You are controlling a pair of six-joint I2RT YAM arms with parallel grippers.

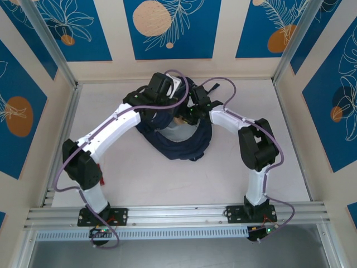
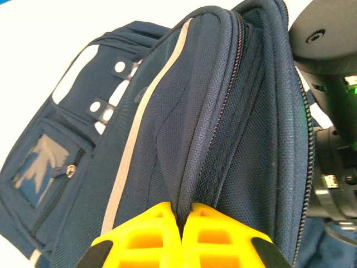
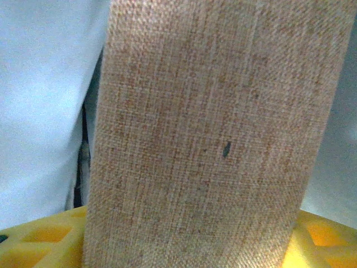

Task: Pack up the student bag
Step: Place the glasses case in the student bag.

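Left claw pinches student bag on table between blue-panelled walls.

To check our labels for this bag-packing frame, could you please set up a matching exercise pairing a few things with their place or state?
Things:
1. dark navy fabric backpack with a white stripe
2. tan coarse-woven flat panel
3. left jaws
4. white tabletop

Places or states:
A. clamped shut on a fold beside the backpack's zip
B. lying mid-table
C. bearing the backpack
D. held between the right jaws

Pairs: 1-B, 2-D, 3-A, 4-C
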